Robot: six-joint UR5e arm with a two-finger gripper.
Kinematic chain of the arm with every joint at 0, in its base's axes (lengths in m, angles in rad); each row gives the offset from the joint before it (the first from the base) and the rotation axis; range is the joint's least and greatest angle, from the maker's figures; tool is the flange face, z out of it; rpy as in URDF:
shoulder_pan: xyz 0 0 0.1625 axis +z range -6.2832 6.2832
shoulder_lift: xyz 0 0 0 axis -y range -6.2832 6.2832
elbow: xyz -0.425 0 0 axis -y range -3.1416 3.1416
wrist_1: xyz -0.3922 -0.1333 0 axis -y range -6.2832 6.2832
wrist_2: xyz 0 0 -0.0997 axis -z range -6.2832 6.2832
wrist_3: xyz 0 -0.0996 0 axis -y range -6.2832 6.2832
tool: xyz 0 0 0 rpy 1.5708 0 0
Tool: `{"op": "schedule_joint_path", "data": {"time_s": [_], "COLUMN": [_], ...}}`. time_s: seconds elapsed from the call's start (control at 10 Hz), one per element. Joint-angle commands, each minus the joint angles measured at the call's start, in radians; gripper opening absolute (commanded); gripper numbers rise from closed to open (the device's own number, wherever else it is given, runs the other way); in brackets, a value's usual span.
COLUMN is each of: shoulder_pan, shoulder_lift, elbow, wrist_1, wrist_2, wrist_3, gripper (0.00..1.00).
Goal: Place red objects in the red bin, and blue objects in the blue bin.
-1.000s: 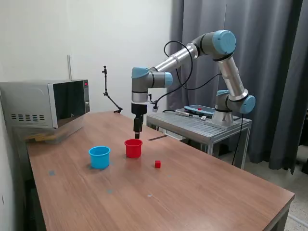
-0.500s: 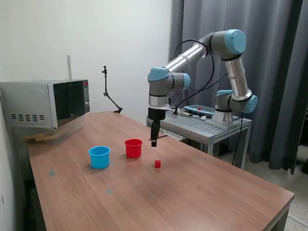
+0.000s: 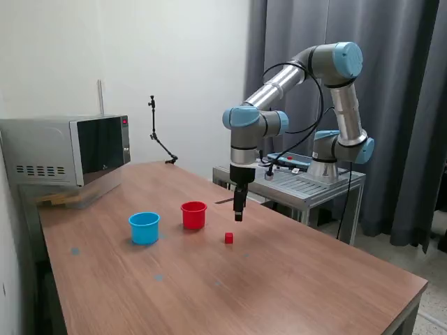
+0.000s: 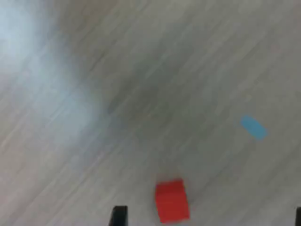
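Wooden table (image 3: 293, 279) bears microwave (image 3: 66, 150), red cup (image 3: 193, 214), cyan cup (image 3: 144, 227), red cube (image 3: 228, 238); gripper (image 3: 239, 216) jaws spread, empty

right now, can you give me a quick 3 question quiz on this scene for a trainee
1. True or false: the red cube lies on the table, outside both cups.
2. Multiple choice: in the exterior view, the gripper hangs A) over the light blue cup B) over the red cup C) above the table near the red cube.
3. Fill in: on the exterior view's left stands a ____.

Key: 1 true. 2 C. 3 microwave.
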Motion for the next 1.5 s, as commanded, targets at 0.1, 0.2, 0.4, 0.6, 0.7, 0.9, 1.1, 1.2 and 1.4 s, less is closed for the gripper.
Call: {"op": "schedule_joint_path", "data": {"time_s": [0.1,0.2,0.4,0.6,0.7,0.9,1.1,1.2,1.4], "shoulder_pan": [-0.012,-0.014,-0.015,-0.018,-0.027,-0.04,-0.049,-0.054,-0.051], "shoulder_lift": [-0.01,-0.016,-0.016,-0.017,-0.017,-0.006,0.017,0.042,0.068], "elbow": [0.131,0.142,0.138,0.133,0.133,0.135,0.136,0.132,0.127], "wrist_1": [-0.078,-0.111,-0.129,-0.152,-0.162,-0.176,-0.218,-0.222,-0.273], "wrist_2": [0.019,0.046,0.051,0.051,0.051,0.051,0.051,0.051,0.051], "wrist_3": [-0.13,-0.191,-0.236,-0.248,-0.248,-0.248,-0.248,-0.248,-0.248], "gripper": [1.0,1.0,1.0,1.0,1.0,1.0,1.0,1.0,1.0]}}
